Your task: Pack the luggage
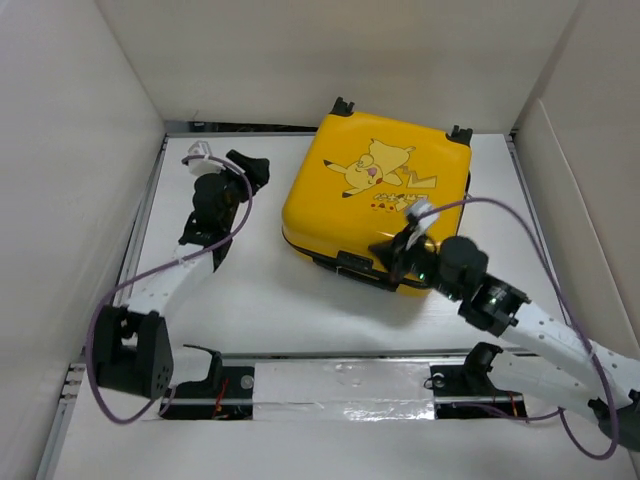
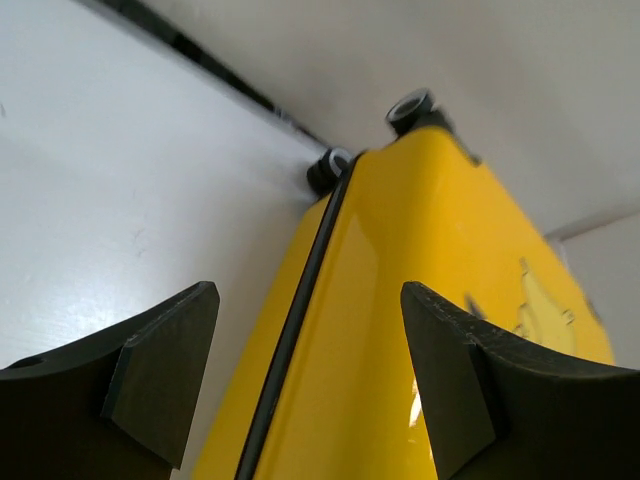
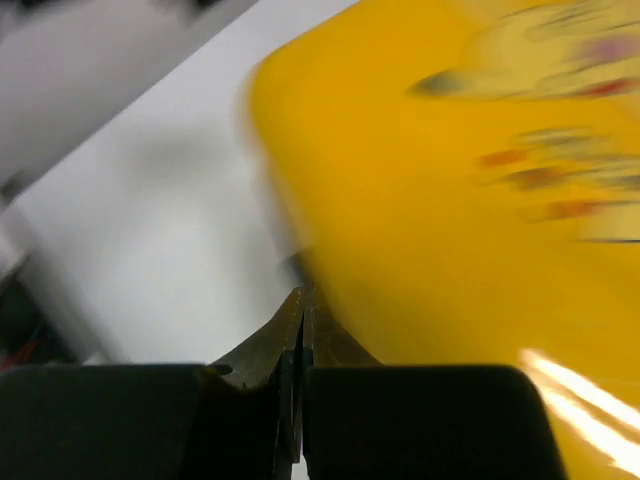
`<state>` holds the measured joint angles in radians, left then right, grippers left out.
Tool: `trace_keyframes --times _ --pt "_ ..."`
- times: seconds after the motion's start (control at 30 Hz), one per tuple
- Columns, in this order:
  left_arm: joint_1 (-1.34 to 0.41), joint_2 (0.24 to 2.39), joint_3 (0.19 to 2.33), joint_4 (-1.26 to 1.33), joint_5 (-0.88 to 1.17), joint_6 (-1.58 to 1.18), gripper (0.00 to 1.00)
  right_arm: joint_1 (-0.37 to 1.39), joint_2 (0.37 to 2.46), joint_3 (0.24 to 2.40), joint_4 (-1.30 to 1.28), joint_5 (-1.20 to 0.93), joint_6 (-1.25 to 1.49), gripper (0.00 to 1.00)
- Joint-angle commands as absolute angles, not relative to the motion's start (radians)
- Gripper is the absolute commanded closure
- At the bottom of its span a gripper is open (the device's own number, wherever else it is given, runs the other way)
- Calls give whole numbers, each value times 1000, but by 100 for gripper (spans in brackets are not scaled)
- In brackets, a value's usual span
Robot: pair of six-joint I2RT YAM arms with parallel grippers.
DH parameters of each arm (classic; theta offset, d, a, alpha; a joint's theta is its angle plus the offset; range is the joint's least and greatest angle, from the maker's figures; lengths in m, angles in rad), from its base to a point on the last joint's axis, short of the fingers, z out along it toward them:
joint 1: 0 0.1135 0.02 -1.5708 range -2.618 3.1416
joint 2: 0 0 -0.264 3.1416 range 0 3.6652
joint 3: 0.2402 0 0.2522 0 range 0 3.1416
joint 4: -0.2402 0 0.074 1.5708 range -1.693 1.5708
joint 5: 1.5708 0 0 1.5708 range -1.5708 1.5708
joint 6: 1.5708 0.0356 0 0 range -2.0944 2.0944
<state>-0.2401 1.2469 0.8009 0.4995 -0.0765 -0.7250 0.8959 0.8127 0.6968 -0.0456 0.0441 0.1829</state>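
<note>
The luggage [image 1: 375, 195] is a yellow hard-shell suitcase lying flat and closed on the white table, Pikachu face up. My left gripper [image 1: 256, 172] is open just left of the suitcase's left side. In the left wrist view it [image 2: 308, 330] frames the yellow side [image 2: 400, 300] and the black zipper band [image 2: 300, 320], without touching them; two black wheels [image 2: 412, 103] show at the far corner. My right gripper [image 1: 388, 250] is shut, its tip at the suitcase's near edge. The right wrist view is blurred: the shut tips [image 3: 300, 305] meet the yellow shell [image 3: 450, 250] at its edge, and nothing shows between them.
White walls [image 1: 80, 150] enclose the table on the left, back and right. A metal rail with silver tape [image 1: 340, 385] runs along the near edge between the arm bases. Purple cables [image 1: 150, 275] loop off both arms. Bare table [image 1: 270, 300] lies in front of the suitcase.
</note>
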Motion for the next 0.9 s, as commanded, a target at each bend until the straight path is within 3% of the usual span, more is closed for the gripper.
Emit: trace_keyframes --times 0.0,0.2,0.33,0.53,0.87 --pt "-241 1331 847 540 55 -730 29 624 825 796 -138 300 198 100" --pt "-242 1468 864 599 107 -742 30 38 836 732 -25 298 261 100" --pt "-272 1506 851 615 100 -727 31 -150 990 706 -11 116 300 100" --pt "-281 1558 801 693 147 -747 31 -160 1248 733 120 -231 270 94" --pt "-281 1470 628 790 184 -762 33 86 1592 991 105 -472 183 90"
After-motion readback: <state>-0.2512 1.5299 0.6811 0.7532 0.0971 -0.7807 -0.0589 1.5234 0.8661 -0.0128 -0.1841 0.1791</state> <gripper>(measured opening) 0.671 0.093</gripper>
